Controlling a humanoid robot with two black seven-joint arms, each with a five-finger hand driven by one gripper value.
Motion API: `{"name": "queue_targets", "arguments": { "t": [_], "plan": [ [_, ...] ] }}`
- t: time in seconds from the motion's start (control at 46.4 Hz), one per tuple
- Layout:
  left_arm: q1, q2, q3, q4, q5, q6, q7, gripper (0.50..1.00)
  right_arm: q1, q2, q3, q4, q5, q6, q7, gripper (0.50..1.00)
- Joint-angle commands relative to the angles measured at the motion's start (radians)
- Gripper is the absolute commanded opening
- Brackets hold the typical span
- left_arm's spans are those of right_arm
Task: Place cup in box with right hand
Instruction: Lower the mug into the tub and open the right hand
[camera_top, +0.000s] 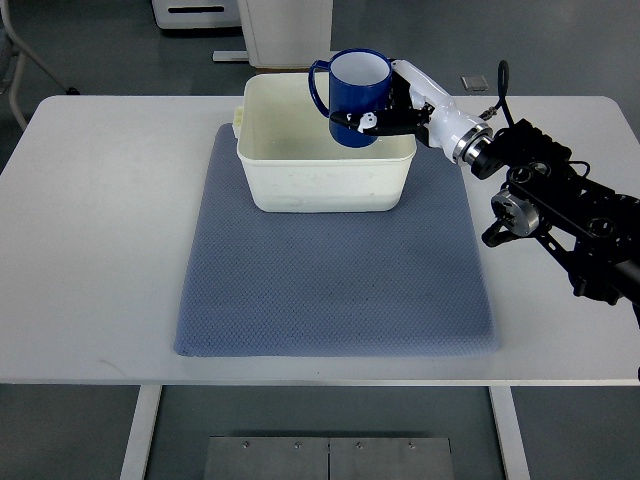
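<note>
Top view: right hand (400, 108) grips blue cup (356, 96) over box (325, 185).

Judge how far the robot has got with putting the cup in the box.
Done: the right hand has its fingers closed around the blue cup and holds it upright above the cream box. In hand: carrying it over the box's far right corner. Left: lowering it inside and letting go.

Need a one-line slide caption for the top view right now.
Right robot hand holds the blue cup upright over the cream box on a grey mat.
</note>
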Motion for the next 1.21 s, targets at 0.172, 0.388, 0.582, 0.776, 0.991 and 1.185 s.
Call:
{"name": "queue_targets", "arguments": {
  "t": [0.172,0.388,0.582,0.776,0.991,1.185],
  "plan": [
    [0.001,0.000,0.000,0.000,0.000,-0.001,0.000,1.000,-0.002,0.039,-0.005,-0.059,0.000,-0.002,0.005,0.500],
    [0.000,0.000,0.000,0.000,0.000,0.000,0.000,1.000,-0.006,0.043,-0.015,-0.068,0.000,-0.005,0.005,0.500],
    [0.000,0.000,0.000,0.000,0.000,0.000,0.000,1.000,-0.009,0.065,-0.015,-0.107,0.000,-0.029,0.008,0.500],
    [0.000,0.000,0.000,0.000,0.000,0.000,0.000,1.000,-0.009,0.078,-0.015,-0.131,0.000,-0.032,0.016,0.500],
    [0.000,0.000,0.000,0.000,0.000,0.000,0.000,1.000,-0.011,0.097,-0.033,-0.133,0.001,-0.086,0.016,0.500],
    [0.001,0.000,0.000,0.000,0.000,0.000,0.000,1.000,-0.011,0.108,-0.035,-0.133,0.005,-0.127,0.015,0.500]
  ]
}}
